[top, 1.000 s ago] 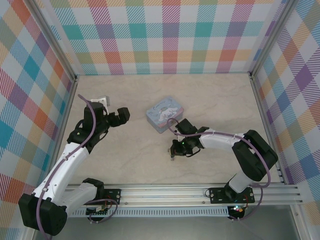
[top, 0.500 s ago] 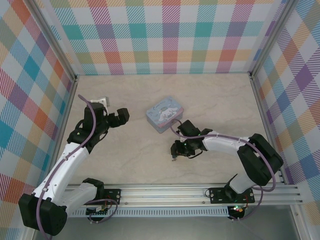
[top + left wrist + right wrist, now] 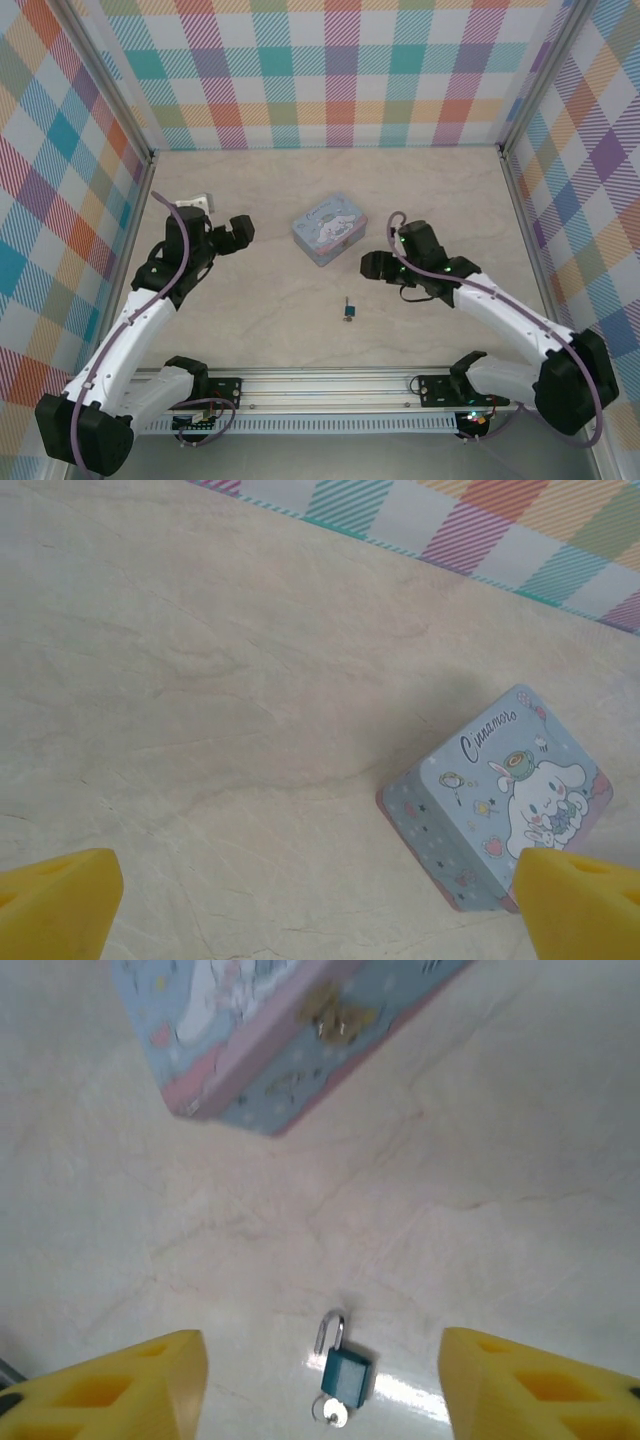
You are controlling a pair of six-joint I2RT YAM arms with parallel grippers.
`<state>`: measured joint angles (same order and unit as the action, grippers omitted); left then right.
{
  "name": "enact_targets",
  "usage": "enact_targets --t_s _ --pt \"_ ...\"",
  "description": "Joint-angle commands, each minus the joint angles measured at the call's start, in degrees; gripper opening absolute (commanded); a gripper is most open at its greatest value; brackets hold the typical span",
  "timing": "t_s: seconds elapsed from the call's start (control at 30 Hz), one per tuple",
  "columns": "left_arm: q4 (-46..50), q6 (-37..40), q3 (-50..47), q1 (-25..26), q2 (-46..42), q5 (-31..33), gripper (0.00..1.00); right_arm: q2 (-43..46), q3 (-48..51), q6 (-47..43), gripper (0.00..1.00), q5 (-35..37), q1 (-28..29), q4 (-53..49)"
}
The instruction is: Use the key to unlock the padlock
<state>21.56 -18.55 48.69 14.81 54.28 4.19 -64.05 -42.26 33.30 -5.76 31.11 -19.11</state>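
The tiny blue padlock [image 3: 349, 311] lies on the table in front of the tin. In the right wrist view the padlock [image 3: 346, 1372] shows its shackle raised, one leg free of the body. The small silver key [image 3: 335, 1416] sticks out of its lower end. My right gripper [image 3: 375, 265] hovers up and to the right of it. Its yellow fingers [image 3: 130, 1390] stand apart, open, nothing between them. My left gripper [image 3: 238, 232] hangs at the left, open and empty, well away from the padlock.
A pastel-blue cartoon tin [image 3: 330, 228] sits shut in the middle of the table, just behind the padlock; the tin [image 3: 500, 800] lies ahead of my left gripper. Plaid walls close three sides. A metal rail [image 3: 330, 385] runs along the near edge.
My right gripper opened and pulled back up and to the right, leaving the padlock with the key lying on the table. The left arm hardly moved.
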Motion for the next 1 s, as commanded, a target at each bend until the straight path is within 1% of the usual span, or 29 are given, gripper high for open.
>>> enact_targets --t_s 0.0,0.07,0.2,0.3,0.4,0.5,0.6,0.63,0.77,0.9,0.93,0.97 --pt "0.91 0.53 -1.5 -0.48 -1.55 3.36 1.0 3.6 1.69 -3.38 0.73 2.69 -3.67 1.09" --pt "0.69 0.59 -1.93 -0.48 -1.67 5.0 1.0 5.48 1.81 -5.43 0.81 4.41 -5.85 2.1" --pt "0.15 1.31 -1.99 -0.48 -1.2 7.97 1.0 7.82 1.83 -9.71 0.9 6.77 -11.26 3.48" --pt "-1.0 2.0 -1.99 -0.54 -0.92 10.34 1.0 8.98 1.99 -12.45 1.0 9.34 -15.78 4.03" --pt "-2.54 2.46 -2.34 -0.57 -0.63 14.22 1.0 10.04 3.3 -15.59 1.0 13.98 -19.06 5.36" --pt "-4.6 3.33 -2.88 -0.96 -0.23 18.42 1.0 10.76 5.63 -21.4 1.0 17.95 -21.12 7.51" --pt "-7.59 4.22 -3.88 -1.86 0.72 19.92 1.0 11.02 9.97 -27.45 1.0 23.63 -22.84 12.58" --pt "-8.21 4.37 -4.29 -2.09 1.02 20.15 1.0 10.85 11.67 -28.48 1.0 24.2 -23.75 14.68" --pt "-13.2 5.75 -7.71 -2.81 1.7 20.76 1.0 8.12 17.73 -29.66 1.0 21.85 -27.31 22.92" --pt "-17.91 7.12 -11.27 -3.24 1.37 22.89 1.0 4.14 23.13 -30.32 1.0 20.42 -27.88 33.28" --pt "-18.65 7.38 -12.11 -3.5 1.41 23.36 1.0 3.79 22.54 -30.76 1.0 19.61 -27.92 32.45" --pt "-19.2 7.68 -12.74 -3.79 1.47 23.39 1.0 3.42 23.04 -31.45 1.0 18.93 -27.92 34.61"
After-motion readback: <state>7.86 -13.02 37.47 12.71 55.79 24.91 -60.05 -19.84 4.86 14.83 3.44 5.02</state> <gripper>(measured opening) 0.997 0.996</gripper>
